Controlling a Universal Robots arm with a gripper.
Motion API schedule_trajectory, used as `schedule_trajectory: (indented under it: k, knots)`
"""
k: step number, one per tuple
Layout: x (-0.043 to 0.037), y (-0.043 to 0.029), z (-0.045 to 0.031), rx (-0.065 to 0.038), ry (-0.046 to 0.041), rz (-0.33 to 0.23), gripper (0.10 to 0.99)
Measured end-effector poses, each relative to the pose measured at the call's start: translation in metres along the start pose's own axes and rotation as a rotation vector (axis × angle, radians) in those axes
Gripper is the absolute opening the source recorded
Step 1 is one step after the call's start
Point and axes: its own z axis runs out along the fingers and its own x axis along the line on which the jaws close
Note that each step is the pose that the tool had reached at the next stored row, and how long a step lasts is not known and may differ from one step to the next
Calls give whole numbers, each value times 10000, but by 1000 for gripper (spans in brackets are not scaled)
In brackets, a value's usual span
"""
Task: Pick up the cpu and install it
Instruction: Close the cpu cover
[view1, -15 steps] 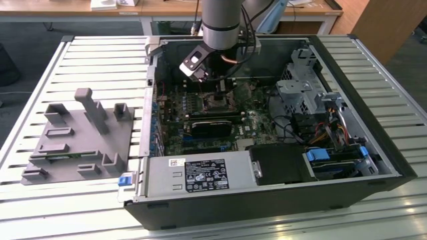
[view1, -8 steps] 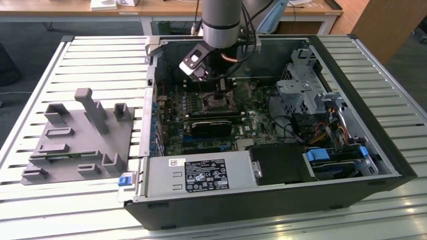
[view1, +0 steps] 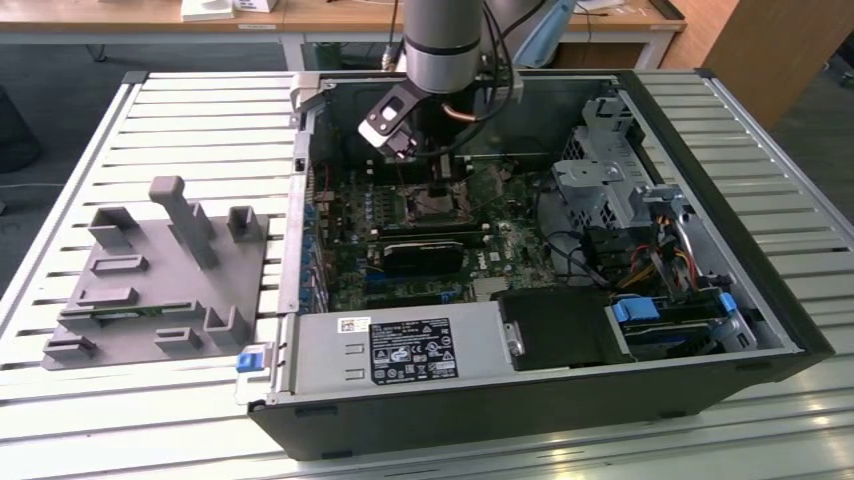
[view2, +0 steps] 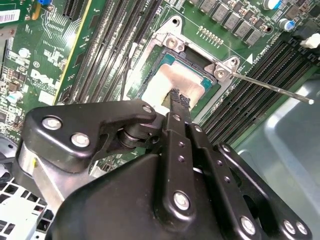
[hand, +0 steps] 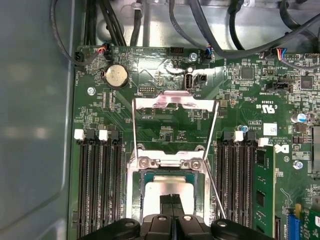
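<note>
- Table of pale slats carries everything. Bare slats run along its far edge and around its corners.
- Computer case lies on its side with the open face up. It covers the table's middle and the exterior view's right, and one lower corner reaches close to the near edge.
- Grey tray with upright pegs sits toward the table's edge on the exterior view's left, just beside the case wall.
- Arm comes down from above the case's far edge, through the open face.
- Motherboard lines the case floor, with cables crowding its edge by the case wall.
- Memory slots stand in rows on both sides of the socket, hemming it in closely.
- Load plate is swung back and open, so the socket is uncovered.
- Socket frame has a metal rim, and the thin lever rod slants away from one corner.
- Cpu lies flat inside the socket frame, shiny top up.
- Gripper has its two fingers pressed together with nothing between them. The tip is right over the cpu's top; whether it touches I cannot tell.
</note>
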Motion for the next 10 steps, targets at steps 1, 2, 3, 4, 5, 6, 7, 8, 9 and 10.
schedule_trajectory:
  k: [1, 2, 3, 4, 5, 6, 7, 8, 9, 10]
  knots:
    - [0, 1, -11, 0, 0, 0, 106]
    - [0, 1, -20, -1, 0, 0, 106]
    - [0, 1, -30, 0, 0, 0, 106]
    - [0, 2, -41, -1, 1, 0, 106]
    - [0, 3, -55, -1, 0, 0, 106]
    - [-1, 3, -70, 0, 0, 1, 106]
    - [-1, 4, -85, 0, -1, 1, 106]
    - [-1, 5, -109, -1, 0, 1, 106]
    - [-1, 6, -134, -1, 1, 0, 106]
    - [-1, 6, -157, -1, -1, 0, 106]
